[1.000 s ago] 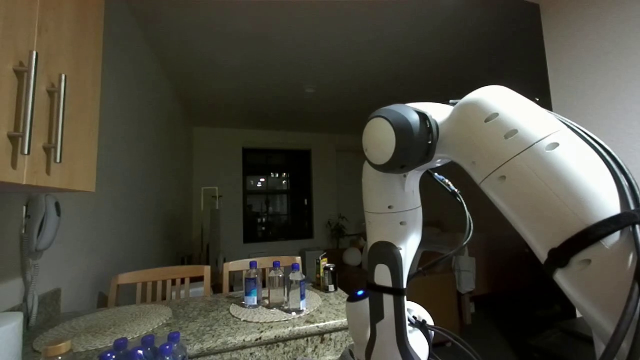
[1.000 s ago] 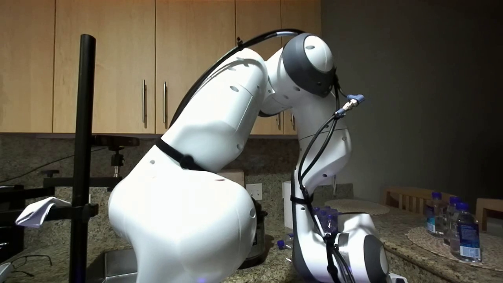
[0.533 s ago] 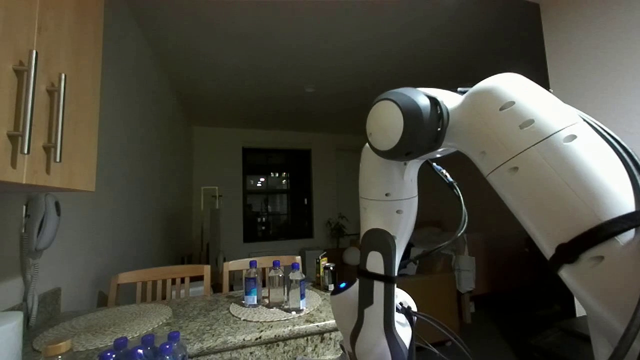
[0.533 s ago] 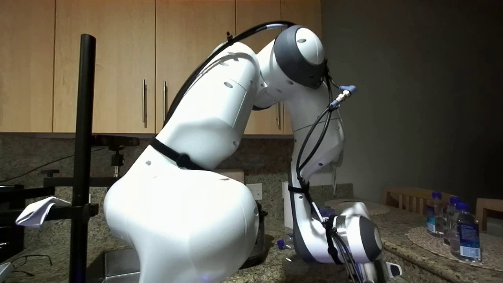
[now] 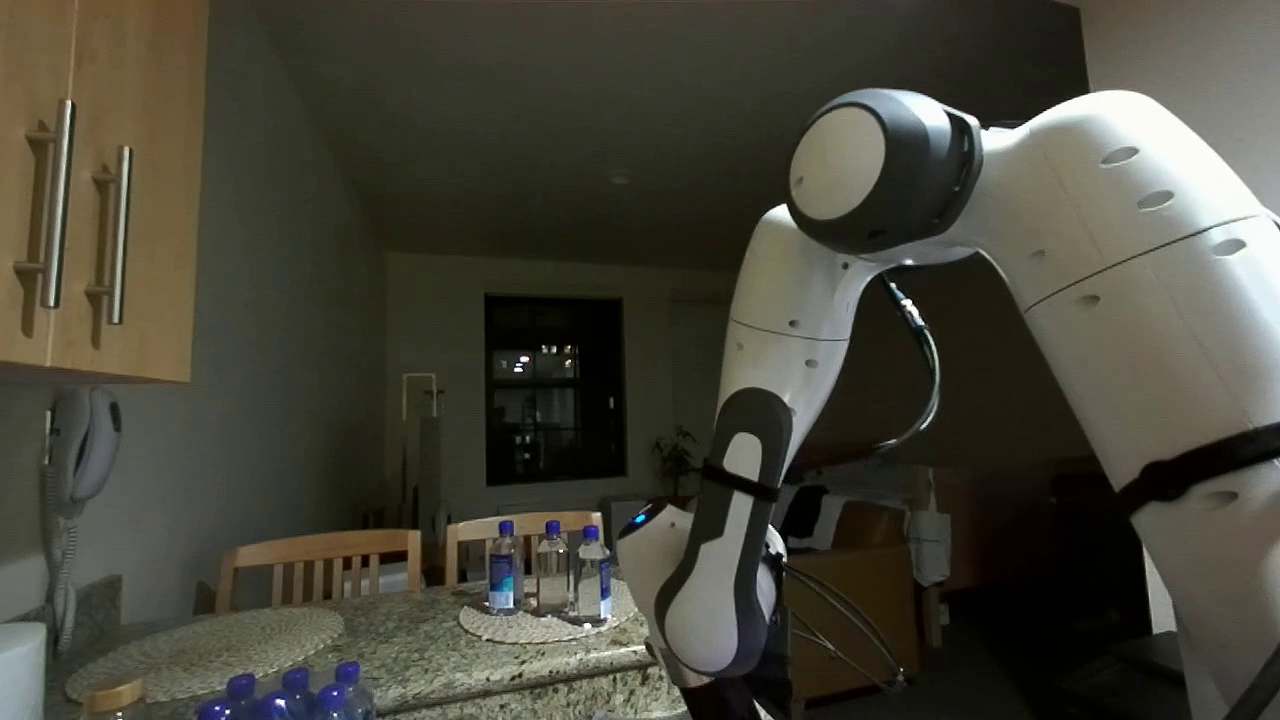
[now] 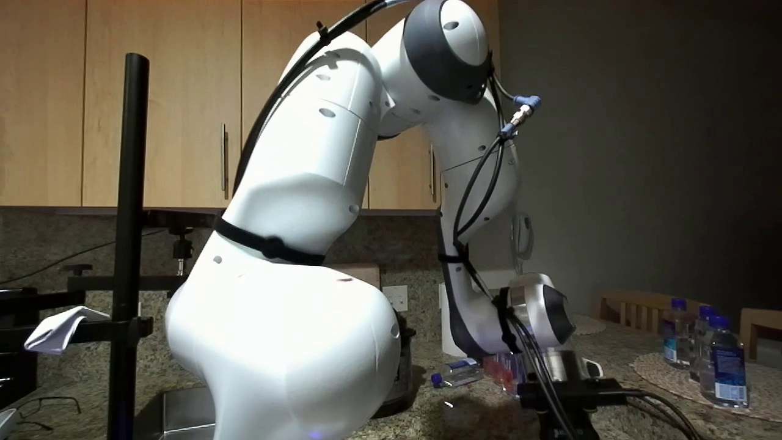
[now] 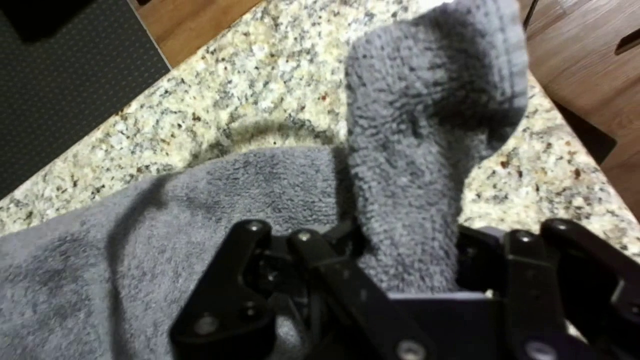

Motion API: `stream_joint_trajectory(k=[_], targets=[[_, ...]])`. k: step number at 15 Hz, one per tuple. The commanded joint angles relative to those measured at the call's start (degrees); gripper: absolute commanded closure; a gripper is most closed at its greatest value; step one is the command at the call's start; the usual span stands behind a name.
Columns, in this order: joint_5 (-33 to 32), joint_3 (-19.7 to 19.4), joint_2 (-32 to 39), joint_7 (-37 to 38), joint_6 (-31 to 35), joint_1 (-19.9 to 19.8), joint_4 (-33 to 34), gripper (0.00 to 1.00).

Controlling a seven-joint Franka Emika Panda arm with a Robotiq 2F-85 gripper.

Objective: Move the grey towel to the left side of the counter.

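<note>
The grey towel (image 7: 407,150) shows in the wrist view, with a bunched fold standing up between the fingers and a wider part spreading to the left. My gripper (image 7: 407,245) is shut on this fold, with a finger against each side. I cannot tell whether the rest of the towel touches the counter. The speckled stone counter (image 7: 270,85) lies beneath, with edges at upper left and right; it also shows in both exterior views (image 5: 420,650) (image 6: 421,425). In an exterior view only the gripper's dark base (image 6: 565,425) shows at the bottom edge; the towel is out of view there.
Three water bottles (image 6: 727,366) stand on a round woven mat (image 6: 654,373). Another bottle (image 6: 458,373) lies on the counter near several more (image 5: 290,695). A metal sink (image 6: 186,412) and a black pole (image 6: 129,244) stand near the arm. Wooden chairs (image 5: 320,550) are behind the counter.
The arm has risen, lifting the hand. The gripper's dark base has come into view at the bottom of an exterior view. The bottles and mats have not moved.
</note>
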Motion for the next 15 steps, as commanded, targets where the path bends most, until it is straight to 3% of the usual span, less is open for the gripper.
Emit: stream_joint_trajectory(k=[1, 8, 12, 15], targets=[[0.26, 5.48, -6.45, 1.07, -5.04, -2.83, -0.79, 0.91], [4.45, 13.13, -14.0, 10.8, -10.19, -2.19, 1.7, 0.94], [0.7, 17.18, -15.96, 27.96, -10.16, -0.35, 4.01, 0.94], [-1.24, 20.04, -15.57, 40.65, -13.71, 1.04, 7.44, 0.94]])
